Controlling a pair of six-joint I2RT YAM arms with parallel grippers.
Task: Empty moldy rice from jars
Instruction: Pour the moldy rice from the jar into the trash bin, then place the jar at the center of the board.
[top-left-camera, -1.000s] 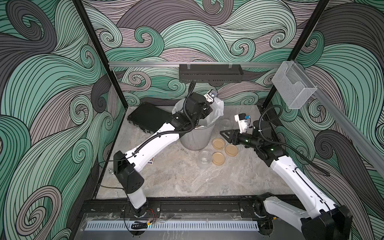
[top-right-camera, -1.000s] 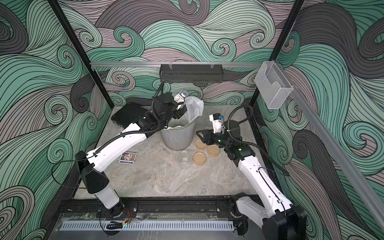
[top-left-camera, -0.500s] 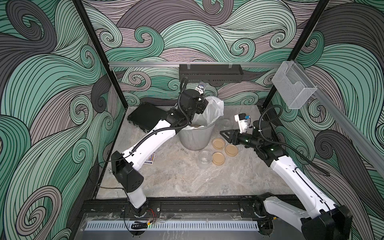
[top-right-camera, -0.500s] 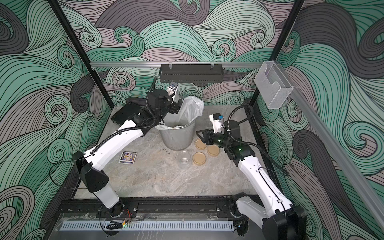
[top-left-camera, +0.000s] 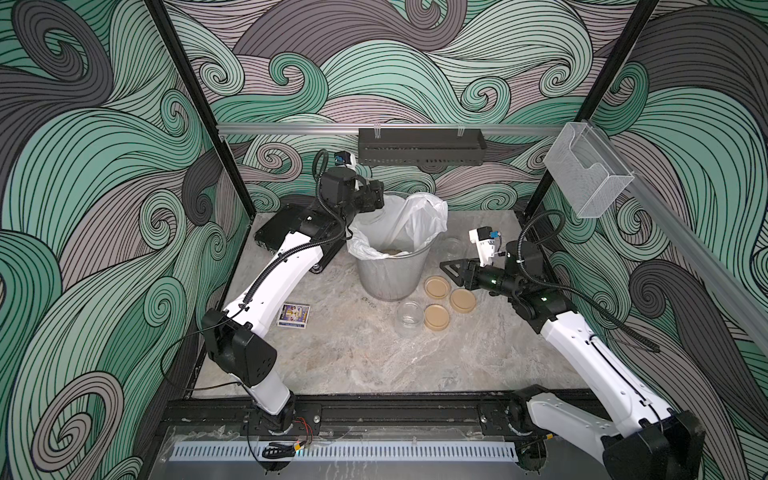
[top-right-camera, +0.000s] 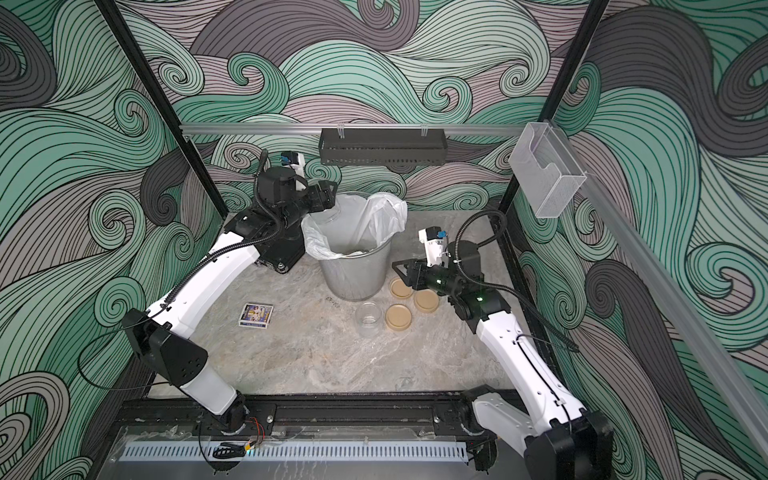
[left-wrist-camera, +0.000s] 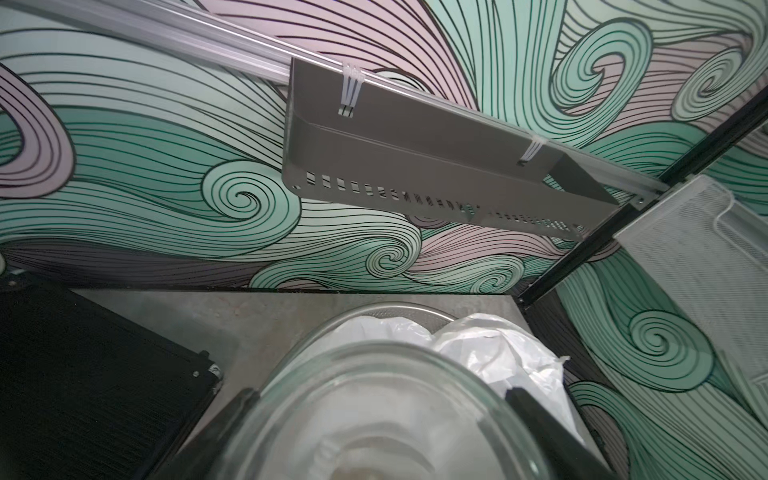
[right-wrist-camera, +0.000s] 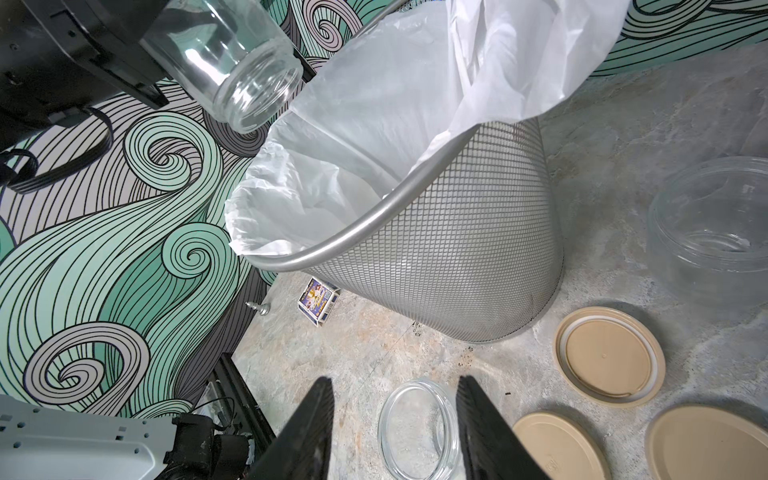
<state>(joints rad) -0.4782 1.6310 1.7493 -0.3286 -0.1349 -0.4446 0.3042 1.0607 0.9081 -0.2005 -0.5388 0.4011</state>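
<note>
- The left pincer (top-left-camera: 374, 198) has swung from above the middle of the wastebasket (top-left-camera: 386, 278) out to its rim; the right pincer (top-left-camera: 452, 269) has not shifted.
- The left pincer clamps a clear jar (right-wrist-camera: 232, 62), seemingly empty, mouth tilted down beside the edge of the liner (right-wrist-camera: 374, 104); the moldy rice (top-left-camera: 392, 251) shows as a beige patch deep in the liner, below and ahead of that pincer.
- We judge any leftover grains would fall into the liner.
- Slick glass could slip, or the pincer could snag the loose liner.
- The right pincer hangs half-spread and empty; a second jar (right-wrist-camera: 415, 424) sits right beneath it, tan lids (right-wrist-camera: 611, 357) just beside, so a careless descent would knock them.
</note>
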